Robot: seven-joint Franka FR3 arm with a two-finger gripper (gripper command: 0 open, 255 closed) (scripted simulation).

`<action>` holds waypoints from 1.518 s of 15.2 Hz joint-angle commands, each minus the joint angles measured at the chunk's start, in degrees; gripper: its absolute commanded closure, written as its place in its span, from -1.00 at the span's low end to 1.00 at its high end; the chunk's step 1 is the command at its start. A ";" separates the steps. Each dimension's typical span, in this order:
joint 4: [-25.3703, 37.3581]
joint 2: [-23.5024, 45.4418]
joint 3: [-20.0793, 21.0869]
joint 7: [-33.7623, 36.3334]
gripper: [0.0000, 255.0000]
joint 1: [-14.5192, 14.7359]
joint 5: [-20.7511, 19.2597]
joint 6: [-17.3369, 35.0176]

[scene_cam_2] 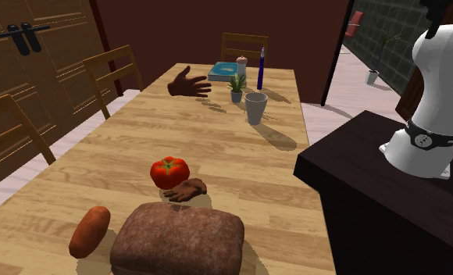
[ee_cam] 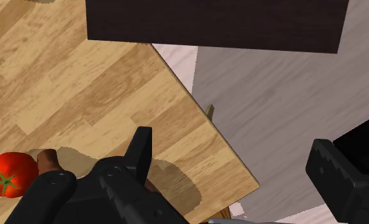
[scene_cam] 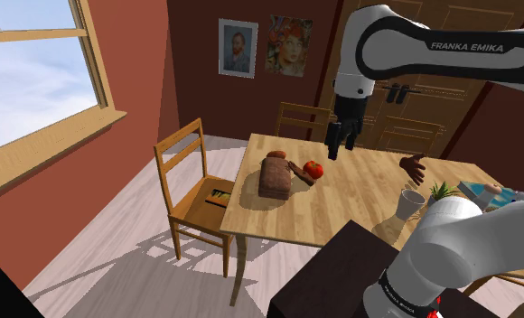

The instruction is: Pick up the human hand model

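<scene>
At 9 o'clock from the spread hand (scene_cam: 339, 144) in the shoulder view, the hand model (scene_cam: 415, 168) looks light and stiff; pinch its palm.

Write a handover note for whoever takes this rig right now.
Tool: open, empty, hovering over the table edge near the tomato.
Hand model: brown, fingers spread, on the table by the small plant and cup, apart from the tool, untouched.
A smaller brown hand-shaped piece lies beside the tomato; confirm which is meant.
Done: nothing grasped. Left: move over, descend, close, lift.
</scene>
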 commanded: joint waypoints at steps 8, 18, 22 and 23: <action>-11.64 -0.22 -4.04 -9.22 -1.00 -0.97 -8.08 15.98; -20.08 11.37 -11.67 -19.76 -1.00 -4.60 -20.98 44.32; -19.84 20.28 -14.59 -22.71 -1.00 -6.38 -26.27 56.79; -19.42 22.79 -15.23 -23.31 -1.00 -6.83 -27.55 59.88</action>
